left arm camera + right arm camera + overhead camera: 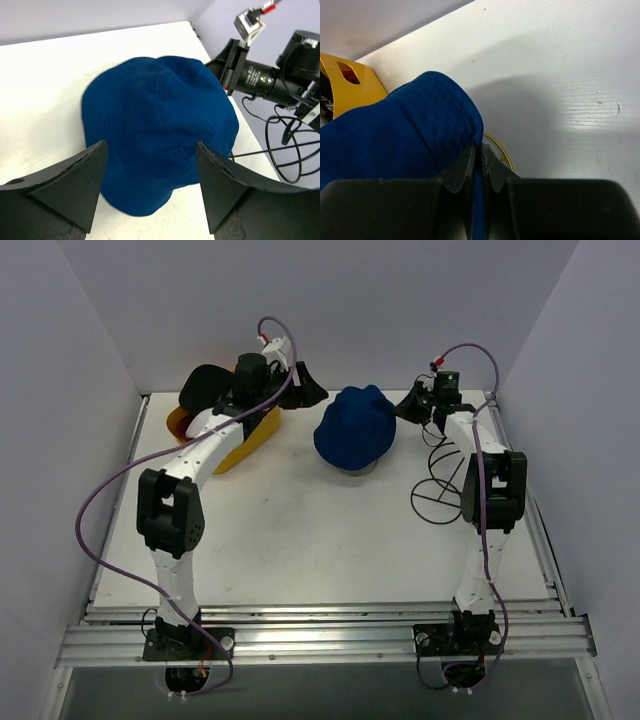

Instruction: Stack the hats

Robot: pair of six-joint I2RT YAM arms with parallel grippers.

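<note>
A blue bucket hat [352, 430] sits domed at the back middle of the table, and a pale edge shows under its near rim. My right gripper [408, 405] is shut on its right brim; in the right wrist view [481, 147] blue fabric [395, 135] is pinched between the fingertips. My left gripper [305, 388] is open and empty just left of the hat; in the left wrist view [151, 146] the hat [160, 120] lies ahead between the spread fingers. A black cap [205, 385] lies on the yellow basket. The other hats are hidden.
A yellow plastic basket [230, 440] stands at the back left, under my left arm, and also shows in the right wrist view [350, 85]. A thin black wire frame [442, 485] stands to the right of the hat beside my right arm. A gold wire ring [500, 147] peeks from under the hat.
</note>
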